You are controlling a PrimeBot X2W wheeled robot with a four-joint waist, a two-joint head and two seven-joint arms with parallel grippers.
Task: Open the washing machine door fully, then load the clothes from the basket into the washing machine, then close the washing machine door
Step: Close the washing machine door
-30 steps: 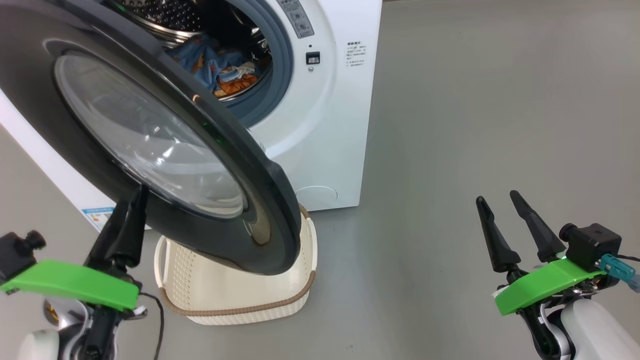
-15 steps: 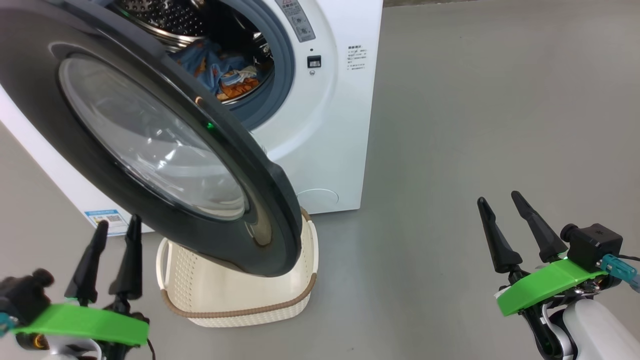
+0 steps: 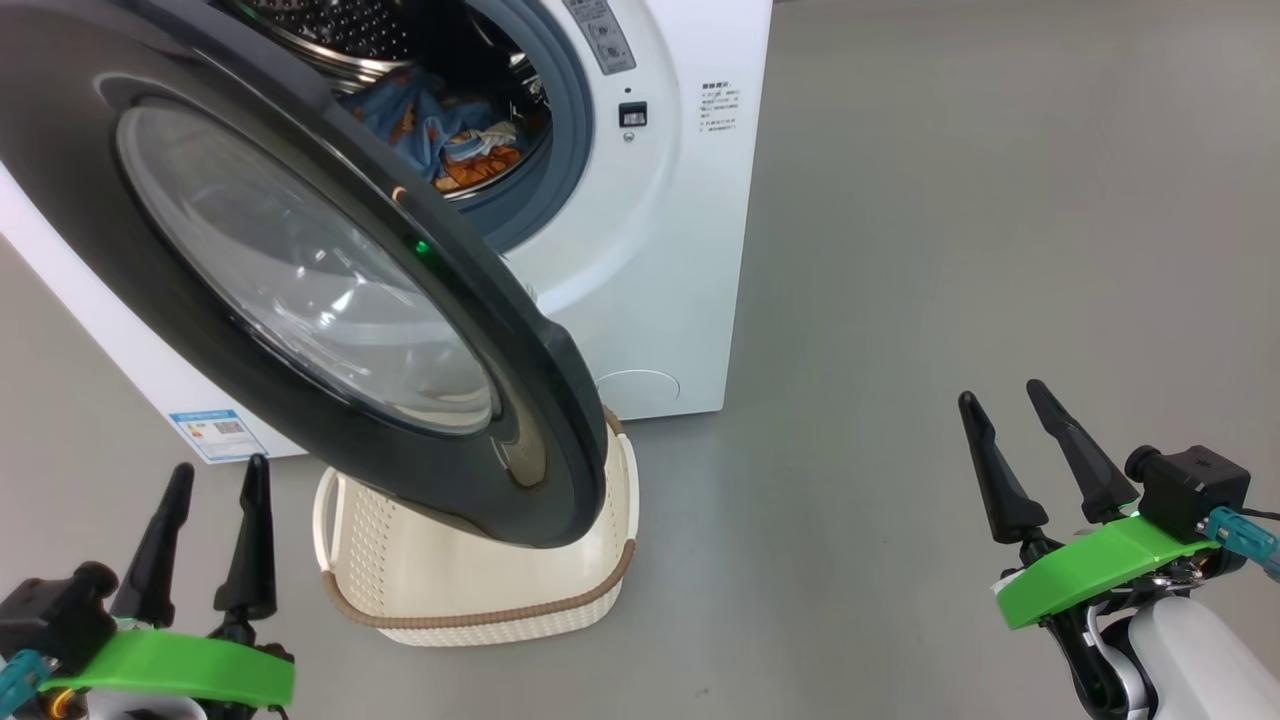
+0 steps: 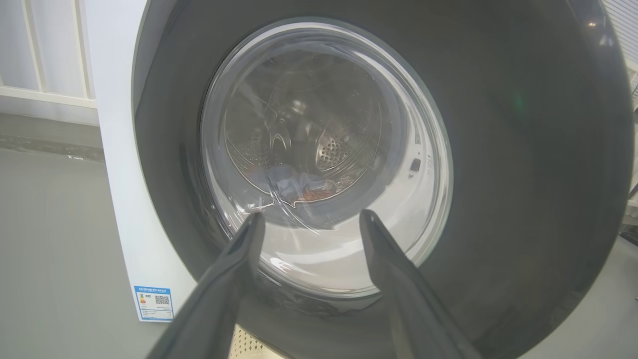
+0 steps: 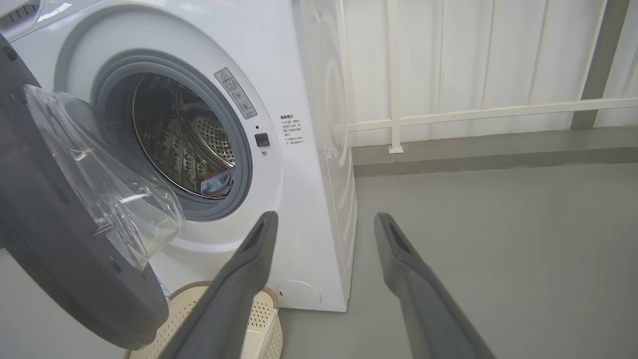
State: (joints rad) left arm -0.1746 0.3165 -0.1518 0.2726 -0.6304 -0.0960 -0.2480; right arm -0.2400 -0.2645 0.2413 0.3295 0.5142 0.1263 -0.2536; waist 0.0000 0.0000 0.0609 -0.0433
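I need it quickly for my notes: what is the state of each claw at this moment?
Left claw: open, holding nothing.
Right claw: open, holding nothing.

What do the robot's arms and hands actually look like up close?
The left gripper and right gripper each have two long, tapering black fingers on a bright green bracket. Beside the right one sits a small black camera with a teal plug, above a glossy white forearm.
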